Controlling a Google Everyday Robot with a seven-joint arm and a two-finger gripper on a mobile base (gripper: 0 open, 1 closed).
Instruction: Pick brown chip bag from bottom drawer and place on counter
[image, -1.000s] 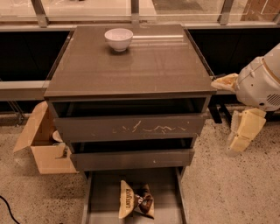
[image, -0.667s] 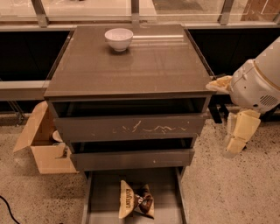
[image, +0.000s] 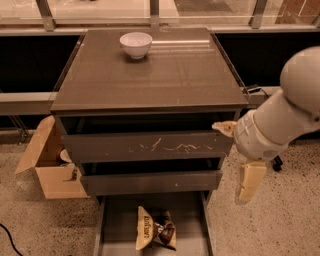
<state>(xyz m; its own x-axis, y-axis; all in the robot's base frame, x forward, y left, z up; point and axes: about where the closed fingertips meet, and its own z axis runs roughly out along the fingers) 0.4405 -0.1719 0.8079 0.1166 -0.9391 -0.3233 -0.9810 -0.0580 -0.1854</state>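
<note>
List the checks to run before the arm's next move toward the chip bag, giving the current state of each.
1. Bottom drawer pulled out: ok.
2. Brown chip bag uncovered on the drawer floor: ok.
3. Gripper empty, fingers apart: ok.
4. Gripper lined up over the bag: not ok; it hangs to the right of the cabinet, at the height of the scratched drawer.
5. Free space on the counter: ok; only the white bowl stands near its back edge.
6. Room to reach in under the drawer above: cannot tell.
</note>
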